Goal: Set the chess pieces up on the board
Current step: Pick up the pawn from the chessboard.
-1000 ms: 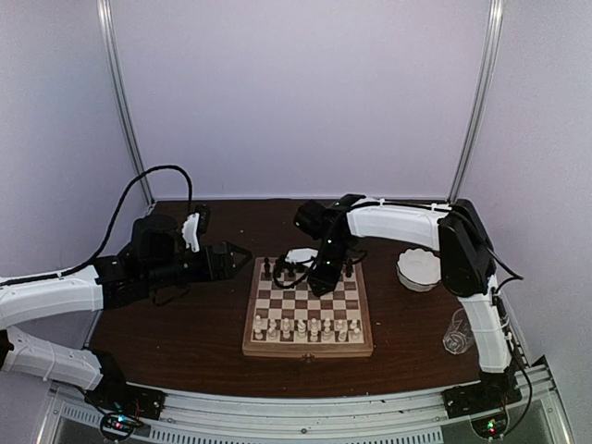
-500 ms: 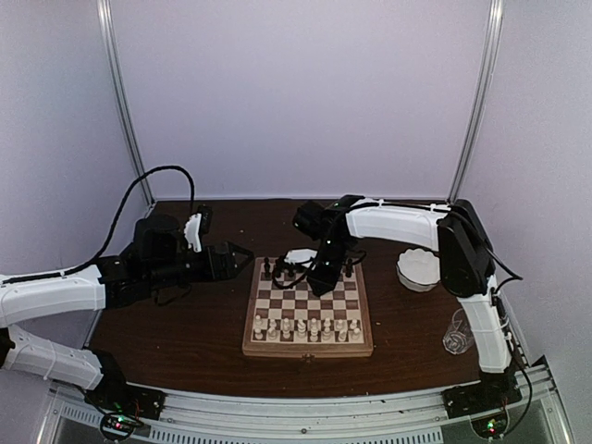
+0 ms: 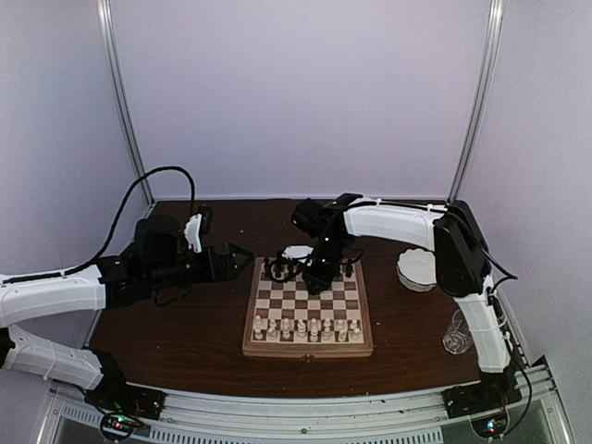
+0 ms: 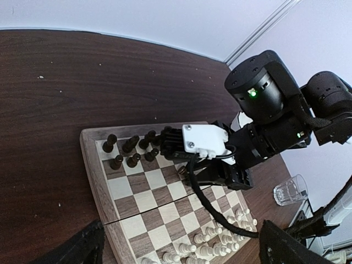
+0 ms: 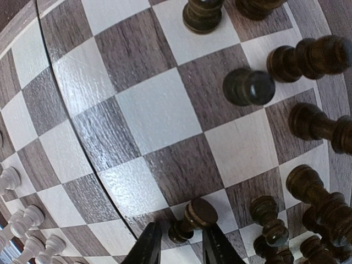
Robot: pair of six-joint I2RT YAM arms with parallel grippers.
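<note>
Over the 12 o'clock end of the board (image 3: pixel 308 352), the right tool (image 5: pixel 181 245) is hanging low, its fingers sitting partly apart on either side of a dark pawn (image 5: pixel 192 215). Whether they are pressing it or only straddling it cannot be told. The other dark pieces (image 4: pixel 132 146) are standing clustered along that far edge, toward 3 o'clock of the pawn in the right wrist view. The white pieces (image 3: pixel 305 326) are standing in two rows at the board's 6 o'clock edge, and the middle squares are lying bare. At 10 o'clock of the board, off its edge, the left tool (image 3: pixel 242 257) is hovering over the dark surface (image 3: pixel 185 333) with its fingers spread wide and gripping nothing. A white bowl (image 3: pixel 418 268) is sitting at 3 o'clock of the board, and a glass (image 3: pixel 456 333) at 4 o'clock.
</note>
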